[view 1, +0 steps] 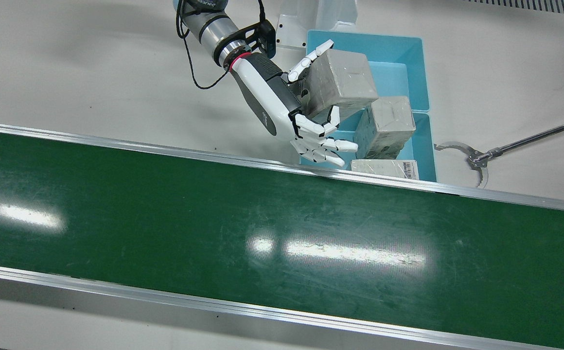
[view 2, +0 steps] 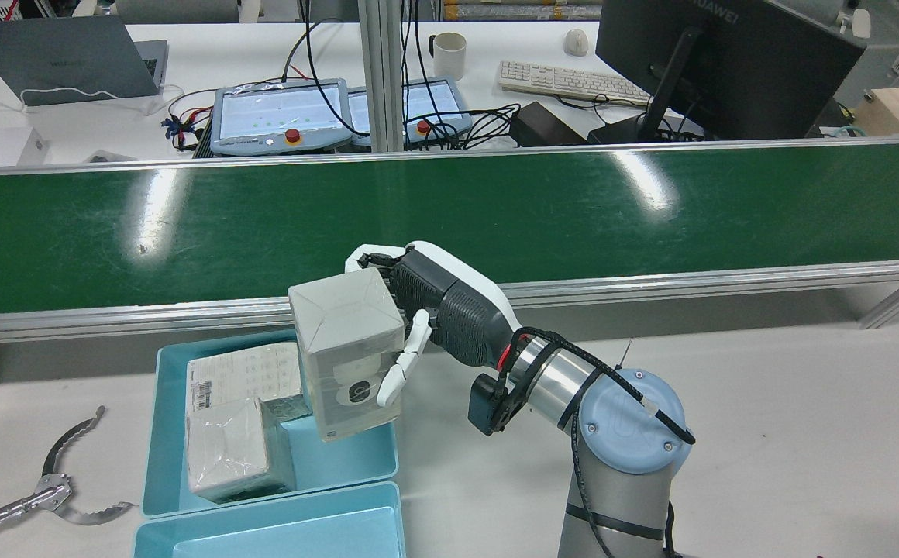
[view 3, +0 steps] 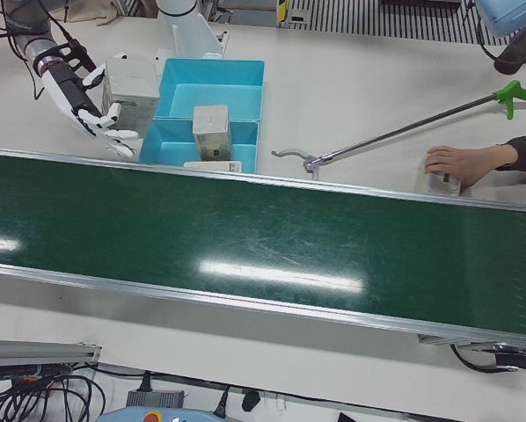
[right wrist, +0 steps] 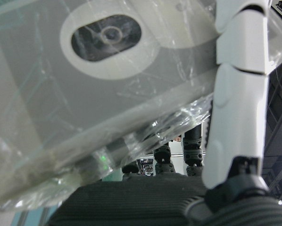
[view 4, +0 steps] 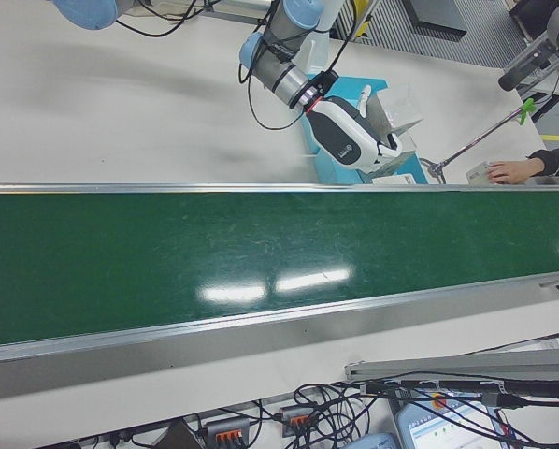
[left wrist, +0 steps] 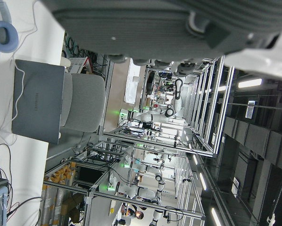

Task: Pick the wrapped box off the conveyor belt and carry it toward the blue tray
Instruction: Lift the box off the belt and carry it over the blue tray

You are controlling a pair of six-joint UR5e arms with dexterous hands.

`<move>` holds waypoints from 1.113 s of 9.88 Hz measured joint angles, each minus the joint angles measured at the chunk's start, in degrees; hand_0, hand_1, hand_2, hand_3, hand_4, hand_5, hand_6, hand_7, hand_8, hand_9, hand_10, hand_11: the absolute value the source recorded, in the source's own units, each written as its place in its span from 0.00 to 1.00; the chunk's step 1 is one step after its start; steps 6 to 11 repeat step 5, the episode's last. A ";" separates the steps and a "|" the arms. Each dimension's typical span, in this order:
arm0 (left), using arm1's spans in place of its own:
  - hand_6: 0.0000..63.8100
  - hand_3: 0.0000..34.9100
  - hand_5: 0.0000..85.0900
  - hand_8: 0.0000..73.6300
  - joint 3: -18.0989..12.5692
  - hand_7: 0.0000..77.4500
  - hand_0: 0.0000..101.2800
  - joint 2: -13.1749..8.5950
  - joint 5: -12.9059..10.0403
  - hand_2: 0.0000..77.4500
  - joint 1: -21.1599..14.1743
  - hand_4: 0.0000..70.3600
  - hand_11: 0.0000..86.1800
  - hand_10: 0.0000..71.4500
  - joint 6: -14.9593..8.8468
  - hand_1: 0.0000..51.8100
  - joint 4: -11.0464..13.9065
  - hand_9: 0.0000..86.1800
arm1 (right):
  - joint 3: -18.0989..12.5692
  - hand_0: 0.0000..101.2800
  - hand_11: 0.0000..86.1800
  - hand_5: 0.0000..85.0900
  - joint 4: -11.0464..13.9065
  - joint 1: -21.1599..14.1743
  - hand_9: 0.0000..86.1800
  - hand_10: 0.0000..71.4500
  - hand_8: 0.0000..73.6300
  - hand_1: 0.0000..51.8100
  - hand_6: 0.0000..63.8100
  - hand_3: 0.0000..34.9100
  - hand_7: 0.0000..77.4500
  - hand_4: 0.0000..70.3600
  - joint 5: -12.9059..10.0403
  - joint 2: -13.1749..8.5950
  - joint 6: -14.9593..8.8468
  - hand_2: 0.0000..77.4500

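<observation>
One robot hand does the work here: your right hand [view 2: 434, 310] holds the wrapped box [view 2: 347, 353] off the conveyor belt [view 2: 449, 225], above the blue tray [view 2: 167, 434]. The fingers [view 1: 317, 132] are curled around the box's sides, with one finger [view 2: 401, 364] pressed along the face that bears a dark oval mark. In the right hand view the clear wrap is creased and shiny where that finger [right wrist: 237, 108] lies against it. The box is tilted, its lower corner hanging over the tray's edge nearest the arm.

In the front view the tray has two compartments. The one nearer the belt already holds two more wrapped boxes: one standing on end [view 1: 386, 127], another lying flat with a barcode label [view 1: 384, 167] against the wall by the belt. The held box appears apart from both, though from the rear it overlaps the flat one and you cannot tell for sure.

Your left hand shows only as a dark, out-of-focus shape along the top of its own camera's picture, so you cannot tell how far open it is.

On the tabletop beside the tray lies a long reaching tool [view 1: 476, 158] with a curved claw. A person's hand [view 3: 456, 163] rests on a small box at the belt's far end.
</observation>
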State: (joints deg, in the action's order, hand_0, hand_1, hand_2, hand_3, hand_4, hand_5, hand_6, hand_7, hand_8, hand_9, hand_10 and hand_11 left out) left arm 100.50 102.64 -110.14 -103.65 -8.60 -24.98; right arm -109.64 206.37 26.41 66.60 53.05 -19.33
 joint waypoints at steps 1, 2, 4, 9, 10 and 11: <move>0.00 0.00 0.01 0.00 0.00 0.00 0.00 0.00 0.00 0.01 0.00 0.00 0.00 0.01 0.00 0.00 0.00 0.00 | -0.01 0.46 0.27 0.67 0.02 -0.15 0.05 0.00 0.09 0.31 0.15 0.49 0.23 0.20 0.08 -0.08 0.00 0.11; 0.00 0.00 0.01 0.00 0.00 0.00 0.00 0.00 0.00 0.01 0.00 0.00 0.00 0.01 0.00 0.00 0.00 0.00 | -0.04 0.46 0.03 0.56 0.02 -0.22 0.03 0.00 0.00 0.26 0.01 0.61 0.32 0.17 0.12 -0.10 -0.01 0.20; 0.00 0.00 0.01 0.00 0.00 0.00 0.00 0.00 0.00 0.01 0.00 0.00 0.00 0.01 0.00 0.00 0.00 0.00 | -0.13 0.47 0.00 0.28 0.03 -0.28 0.06 0.00 0.00 0.31 0.08 0.68 0.32 0.17 0.20 -0.37 0.00 0.08; 0.00 0.00 0.01 0.00 0.00 0.00 0.00 0.00 0.00 0.01 0.00 0.00 0.00 0.01 0.00 0.00 0.00 0.00 | -0.28 0.47 0.00 0.28 0.06 -0.30 0.06 0.00 0.00 0.31 0.08 0.68 0.32 0.17 0.30 -0.61 0.00 0.08; 0.00 0.00 0.01 0.00 0.00 0.00 0.00 0.00 0.00 0.01 0.00 0.00 0.00 0.01 0.00 0.00 0.00 0.00 | -0.28 0.47 0.00 0.28 0.06 -0.30 0.06 0.00 0.00 0.31 0.08 0.68 0.32 0.17 0.30 -0.61 0.00 0.08; 0.00 0.00 0.01 0.00 0.00 0.00 0.00 0.00 0.00 0.01 0.00 0.00 0.00 0.01 0.00 0.00 0.00 0.00 | -0.28 0.47 0.00 0.28 0.06 -0.30 0.06 0.00 0.00 0.31 0.08 0.68 0.32 0.17 0.30 -0.61 0.00 0.08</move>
